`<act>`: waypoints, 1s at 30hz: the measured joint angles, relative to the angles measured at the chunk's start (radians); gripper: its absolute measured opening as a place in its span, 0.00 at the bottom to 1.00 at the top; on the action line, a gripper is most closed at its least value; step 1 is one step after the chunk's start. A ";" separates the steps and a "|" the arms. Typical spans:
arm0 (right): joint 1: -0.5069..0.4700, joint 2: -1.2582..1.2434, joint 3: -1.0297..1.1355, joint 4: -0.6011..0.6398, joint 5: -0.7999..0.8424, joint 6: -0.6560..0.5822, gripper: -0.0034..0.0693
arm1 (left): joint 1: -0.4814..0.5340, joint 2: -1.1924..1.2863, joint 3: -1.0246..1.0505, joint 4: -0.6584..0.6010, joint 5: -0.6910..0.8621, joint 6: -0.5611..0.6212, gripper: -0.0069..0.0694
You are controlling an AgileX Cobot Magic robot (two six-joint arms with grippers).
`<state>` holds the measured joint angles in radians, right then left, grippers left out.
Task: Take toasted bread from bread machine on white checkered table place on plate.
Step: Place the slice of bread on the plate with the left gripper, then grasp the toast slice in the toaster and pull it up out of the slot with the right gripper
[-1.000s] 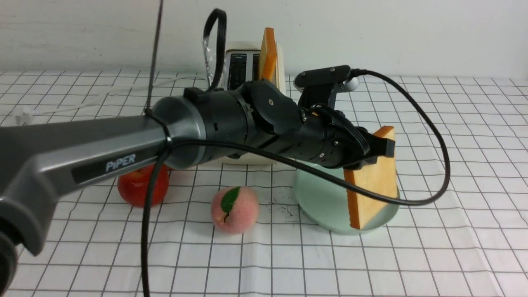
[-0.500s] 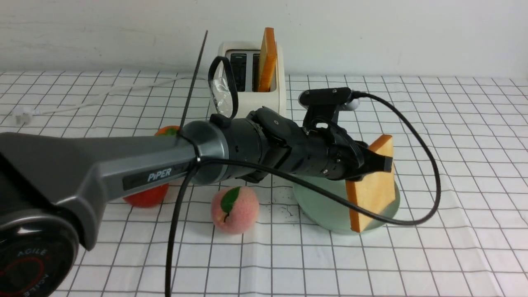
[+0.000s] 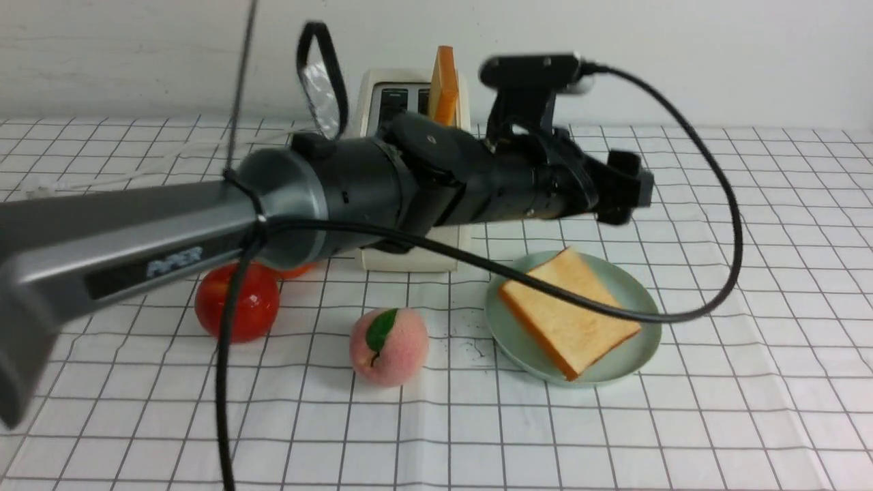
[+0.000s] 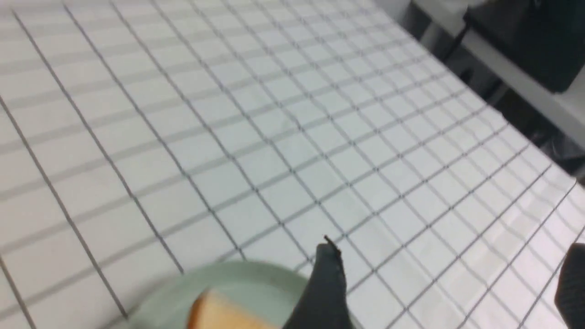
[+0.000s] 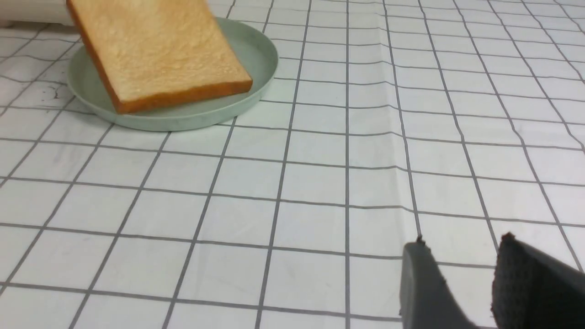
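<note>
Left tool (image 3: 629,187) hovers wide open and empty above the plate (image 3: 624,361), where one toast slice (image 3: 569,310) lies flat.
The next step is probably fetching the second slice (image 3: 445,82), which stands in the toaster (image 3: 436,256) behind the tool's wrist. The tool should rise first so its drooping cable clears the plated toast, then straddle the slice's thin faces and draw straight up. Beyond the tool the tabletop (image 3: 750,409) is open cloth out to its far edge. A peach (image 3: 389,346) and a red apple (image 3: 237,303) crowd the space under the forearm. The right tool (image 5: 462,246) waits low, slightly parted and holding nothing.
</note>
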<state>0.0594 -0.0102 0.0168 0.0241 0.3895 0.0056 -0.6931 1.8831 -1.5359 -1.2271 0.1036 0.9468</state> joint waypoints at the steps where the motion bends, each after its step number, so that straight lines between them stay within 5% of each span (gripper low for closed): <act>1: 0.000 0.000 0.000 0.000 0.000 0.000 0.38 | 0.000 -0.023 0.000 0.000 0.000 0.008 0.87; 6: 0.000 0.000 0.000 0.000 0.000 0.000 0.38 | 0.000 -0.156 0.010 0.000 0.033 0.017 0.68; 9: 0.000 0.000 0.000 0.000 0.000 0.000 0.38 | 0.000 -0.292 0.077 0.002 0.067 0.019 0.30; 12: 0.000 0.000 0.000 0.000 0.000 0.000 0.38 | 0.000 -0.410 0.157 0.009 0.080 0.019 0.10; 25: 0.000 0.000 0.000 -0.010 -0.004 -0.006 0.38 | 0.000 -0.851 0.668 0.080 -0.011 -0.015 0.07; 30: 0.000 0.000 0.010 0.044 -0.167 0.080 0.38 | 0.000 -1.064 0.889 0.055 -0.135 -0.015 0.07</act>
<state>0.0594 -0.0102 0.0265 0.0684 0.2224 0.0859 -0.6931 0.8187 -0.6469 -1.1724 -0.0315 0.9315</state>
